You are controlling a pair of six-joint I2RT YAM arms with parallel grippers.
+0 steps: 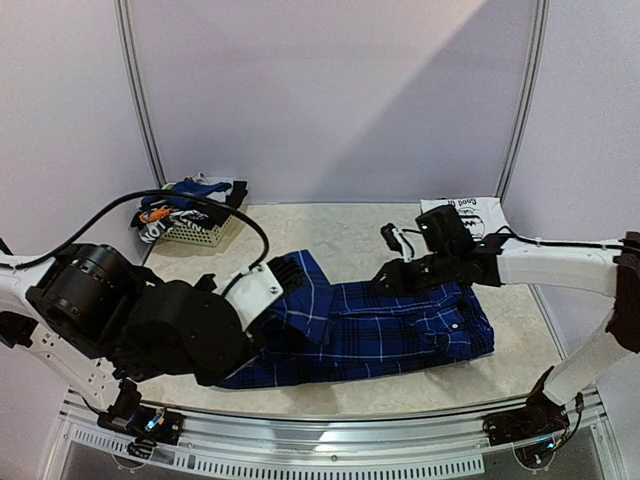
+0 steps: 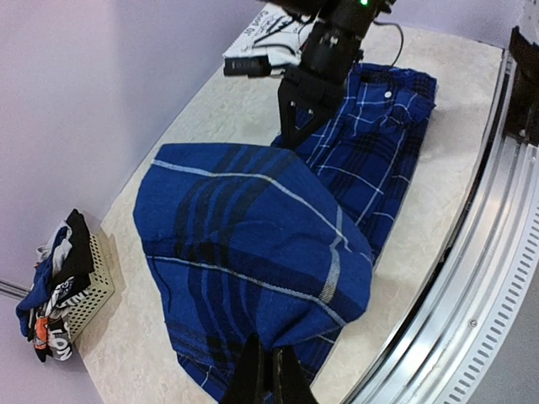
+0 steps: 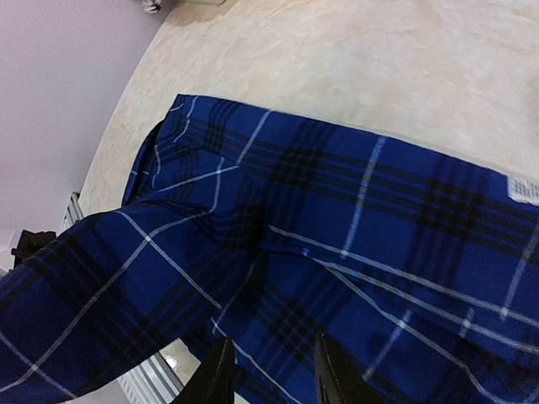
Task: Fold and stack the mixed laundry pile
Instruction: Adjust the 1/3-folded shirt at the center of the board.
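Observation:
The blue-and-black plaid shirt lies spread across the middle of the table. My left gripper is shut on a fold of its left end and holds that fold raised above the rest; in the left wrist view the jaws pinch the cloth. My right gripper is at the shirt's far edge near the middle, open, its fingers apart just over the plaid fabric. The rest of the mixed laundry pile sits heaped at the back left.
A small white slatted basket stands under the heap at the back left. A white printed garment lies at the back right. A metal rail runs along the table's near edge. Bare tabletop lies behind the shirt.

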